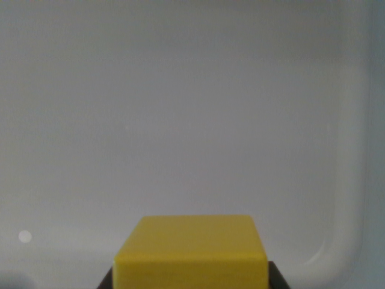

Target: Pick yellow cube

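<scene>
The yellow cube [191, 253] fills the bottom centre of the wrist view, close to the camera and sharp against a blurred background. Dark fingers [106, 282] show as slivers at the cube's lower left and lower right, pressed against its two sides. My gripper [191, 284] is shut on the cube. Most of the fingers lie below the picture's edge.
Behind the cube lies a pale white surface [180, 120], out of focus. A raised, rounded rim [355, 180] runs down the wrist view's right and curves inward at the bottom right. A small white spot [24, 236] sits at the lower left.
</scene>
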Action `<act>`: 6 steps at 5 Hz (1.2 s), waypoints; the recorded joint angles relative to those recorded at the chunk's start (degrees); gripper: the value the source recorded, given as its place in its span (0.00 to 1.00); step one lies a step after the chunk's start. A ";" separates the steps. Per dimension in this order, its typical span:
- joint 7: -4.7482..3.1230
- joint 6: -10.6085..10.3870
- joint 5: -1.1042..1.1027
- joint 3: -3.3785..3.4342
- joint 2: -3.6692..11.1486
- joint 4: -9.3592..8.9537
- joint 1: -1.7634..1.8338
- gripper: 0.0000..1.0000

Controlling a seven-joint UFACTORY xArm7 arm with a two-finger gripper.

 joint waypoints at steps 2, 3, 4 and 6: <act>0.15 1.71 -0.15 -0.01 -0.67 1.06 0.02 1.00; 0.15 1.71 -0.15 -0.01 -0.67 1.06 0.02 1.00; 0.29 3.19 -0.28 -0.02 -1.24 1.96 0.04 1.00; 0.40 4.39 -0.39 -0.03 -1.71 2.71 0.05 1.00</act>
